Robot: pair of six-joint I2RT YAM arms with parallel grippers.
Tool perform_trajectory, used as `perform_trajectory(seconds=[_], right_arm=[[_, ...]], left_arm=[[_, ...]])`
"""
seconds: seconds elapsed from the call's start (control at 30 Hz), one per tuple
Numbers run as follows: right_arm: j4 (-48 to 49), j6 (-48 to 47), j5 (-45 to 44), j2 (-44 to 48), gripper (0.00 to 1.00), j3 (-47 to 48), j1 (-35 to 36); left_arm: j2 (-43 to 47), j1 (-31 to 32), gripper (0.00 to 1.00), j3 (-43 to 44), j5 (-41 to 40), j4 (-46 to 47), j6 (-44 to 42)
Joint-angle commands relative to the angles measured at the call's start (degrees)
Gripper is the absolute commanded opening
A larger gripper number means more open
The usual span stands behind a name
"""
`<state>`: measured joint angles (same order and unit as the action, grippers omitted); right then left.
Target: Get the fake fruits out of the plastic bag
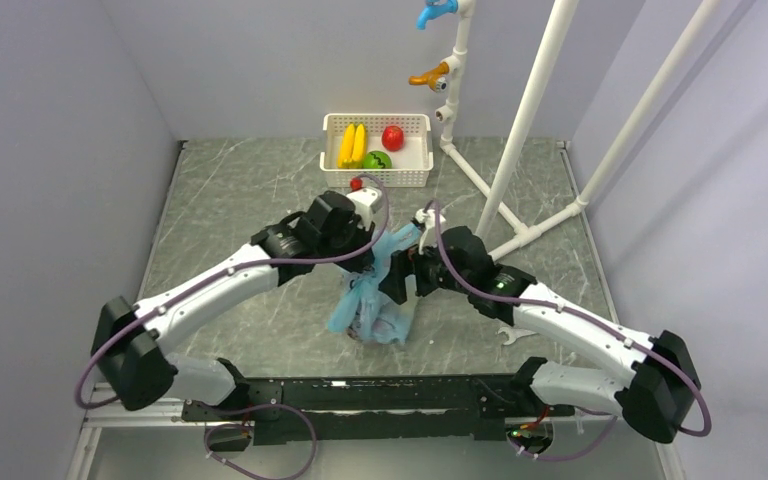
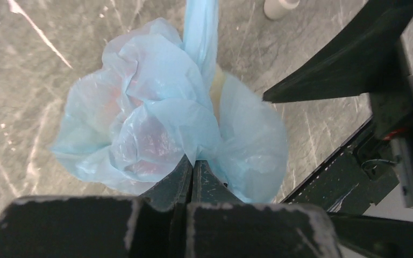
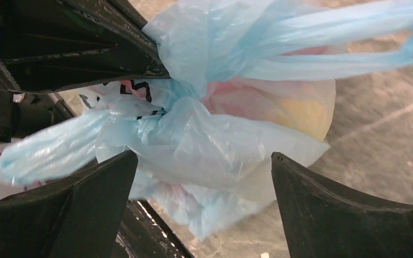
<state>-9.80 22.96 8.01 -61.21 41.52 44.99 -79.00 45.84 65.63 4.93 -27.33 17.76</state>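
The light-blue plastic bag hangs bunched between the two arms at the table's middle. My left gripper is shut on its gathered top and holds it up. The bag shows pinkish print and a yellowish shape through the film. My right gripper is open, its fingers either side of the bag and not touching it. A yellow fruit and something reddish show through the bag. A red round fruit lies in the basket. A small red knob sits on top of my left gripper.
A white basket at the back holds two bananas and a green round fruit. A white pipe frame stands at the back right. A small white piece lies on the table near the right arm.
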Motion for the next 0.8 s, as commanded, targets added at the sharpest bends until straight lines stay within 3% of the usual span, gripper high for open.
perform_trajectory(seconds=[0.0,0.33,0.43,0.6,0.77], right_arm=[[4.24,-5.68,0.77,-2.96,1.00,5.68,3.65],[16.41,-6.16,2.95,-4.73,0.97,4.44,7.79],[18.30,-5.41,4.16,-6.74,0.91,4.24,8.60],[17.20,-7.61,1.81,-8.96,0.72,5.15,11.21],[17.60,-8.44,-0.82,-9.71,0.72,3.21,13.48]], left_arm=[[6.35,0.12,0.00,-1.95,-4.75,0.16,4.12],[14.54,-1.22,0.00,-6.61,-8.18,2.75,10.44],[15.42,-1.89,0.00,-6.75,-7.78,2.32,10.78],[16.78,-2.34,0.00,-7.25,-7.85,1.49,11.57],[18.01,-2.39,0.00,-7.30,-8.22,1.25,11.57]])
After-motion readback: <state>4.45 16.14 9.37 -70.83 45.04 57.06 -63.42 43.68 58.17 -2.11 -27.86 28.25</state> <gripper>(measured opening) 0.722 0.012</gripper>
